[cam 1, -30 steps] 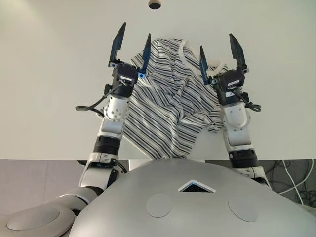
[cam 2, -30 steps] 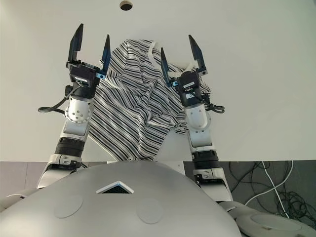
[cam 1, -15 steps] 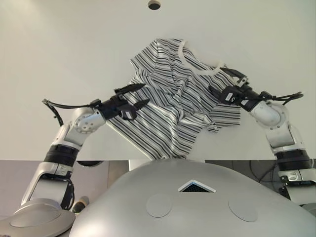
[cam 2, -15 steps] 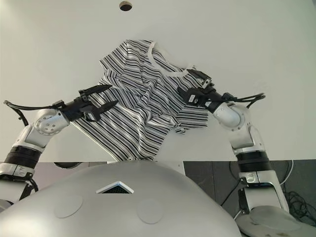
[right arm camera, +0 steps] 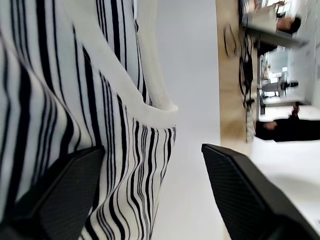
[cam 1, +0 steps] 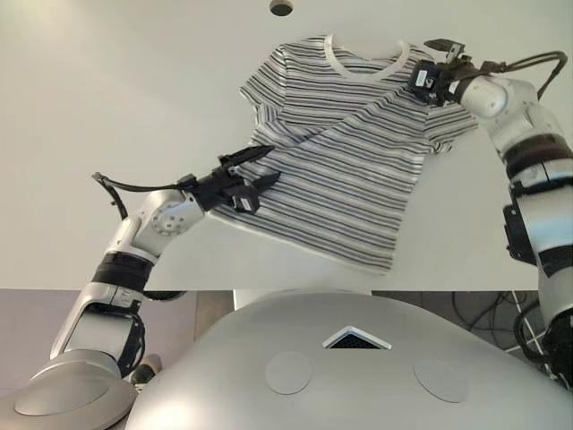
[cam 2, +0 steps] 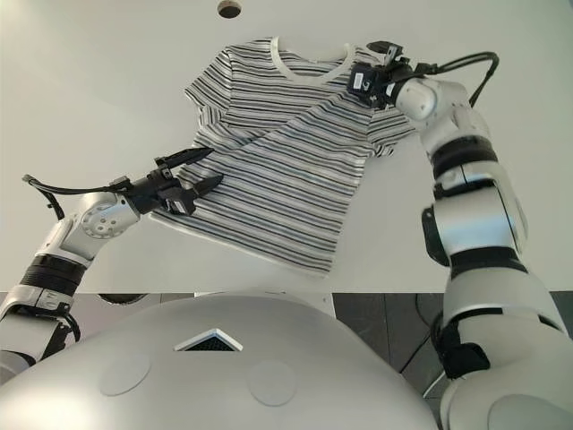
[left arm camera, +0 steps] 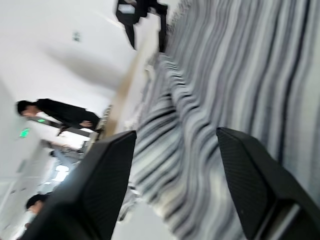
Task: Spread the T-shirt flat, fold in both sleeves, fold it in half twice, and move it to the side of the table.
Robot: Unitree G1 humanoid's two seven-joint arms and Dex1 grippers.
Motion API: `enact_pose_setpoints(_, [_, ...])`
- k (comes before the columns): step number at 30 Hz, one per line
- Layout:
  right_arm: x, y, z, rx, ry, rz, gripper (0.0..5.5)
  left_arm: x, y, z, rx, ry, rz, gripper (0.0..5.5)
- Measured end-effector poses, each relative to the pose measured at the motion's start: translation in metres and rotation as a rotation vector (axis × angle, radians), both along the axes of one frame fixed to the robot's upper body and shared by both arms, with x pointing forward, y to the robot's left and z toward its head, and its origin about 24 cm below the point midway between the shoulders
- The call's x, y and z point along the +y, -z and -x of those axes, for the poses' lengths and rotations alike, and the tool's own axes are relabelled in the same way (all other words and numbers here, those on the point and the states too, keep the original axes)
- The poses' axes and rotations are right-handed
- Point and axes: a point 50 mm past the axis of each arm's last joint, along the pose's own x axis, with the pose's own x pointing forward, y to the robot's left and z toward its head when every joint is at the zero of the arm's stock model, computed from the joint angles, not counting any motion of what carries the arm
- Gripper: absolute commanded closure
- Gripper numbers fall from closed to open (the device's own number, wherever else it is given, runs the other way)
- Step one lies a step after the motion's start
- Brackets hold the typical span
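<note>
T-shirt (cam 1: pixel 358 152) lies nearly flat mid-table (cam 1: pixel 107 107), skewed, with a diagonal crease across the chest. Left pincer (cam 1: pixel 255 168) released at hem corner; right pincer (right arm camera: pixel 152 149) released at the shoulder. Best to smooth the crease outward before folding sleeves.

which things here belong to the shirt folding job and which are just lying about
Job: striped T-shirt, left claw, right claw, table.
Lying about: round hole in the tabletop, cables below the table edge.

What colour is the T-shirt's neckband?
The neckband is plain white on the black-and-white striped T-shirt; clearest in the right wrist view.
</note>
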Motion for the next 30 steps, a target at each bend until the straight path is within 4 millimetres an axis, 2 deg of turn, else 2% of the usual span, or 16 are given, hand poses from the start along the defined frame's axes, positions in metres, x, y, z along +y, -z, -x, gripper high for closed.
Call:
enact_pose_setpoints(3, [0.02, 0.001, -0.007, -0.022, -0.008, 0.014, 1.84, -0.008, -0.01, -0.012, -0.06, -0.029, 0.057, 2.51])
enact_pose_setpoints(8, [0.028, 0.0, -0.008, -0.046, -0.034, -0.025, 1.84, -0.027, -0.026, -0.011, -0.061, -0.001, 0.198, 2.51])
enact_pose_setpoints(10, [0.023, -0.018, -0.009, -0.113, -0.079, -0.162, 1.84, -0.026, -0.022, -0.001, -0.031, 0.032, 0.172, 2.51])
enact_pose_setpoints(12, [0.008, -0.038, -0.005, -0.213, -0.116, -0.267, 1.84, -0.02, -0.018, 0.004, -0.016, 0.039, 0.135, 2.51])
enact_pose_setpoints(14, [-0.015, -0.048, 0.017, -0.295, -0.158, -0.323, 1.84, -0.009, -0.013, 0.008, 0.001, 0.038, 0.067, 2.51])
enact_pose_setpoints(17, [-0.024, -0.038, 0.056, -0.266, -0.2, -0.351, 1.84, 0.002, -0.01, 0.015, 0.02, 0.04, 0.006, 2.51])
enact_pose_setpoints(19, [-0.021, -0.028, 0.083, -0.209, -0.225, -0.398, 1.84, 0.007, -0.009, 0.022, 0.047, 0.056, -0.023, 2.51])
enact_pose_setpoints(21, [-0.011, -0.019, 0.12, -0.104, -0.271, -0.513, 1.84, 0.01, -0.009, 0.032, 0.085, 0.075, -0.03, 2.51])
enact_pose_setpoints(23, [-0.001, -0.017, 0.161, 0.064, -0.325, -0.639, 1.84, 0.011, -0.017, 0.04, 0.127, 0.089, 0.017, 2.51])
enact_pose_setpoints(25, [0.008, -0.021, 0.192, 0.281, -0.399, -0.707, 1.84, 0.014, -0.02, 0.044, 0.163, 0.108, -0.006, 2.51])
enact_pose_setpoints(27, [0.007, -0.018, 0.202, 0.434, -0.41, -0.681, 1.84, 0.018, -0.009, 0.056, 0.24, 0.127, -0.069, 2.51])
enact_pose_setpoints(30, [0.002, -0.013, 0.204, 0.52, -0.412, -0.585, 1.84, 0.014, -0.004, 0.067, 0.302, 0.158, -0.065, 2.51])
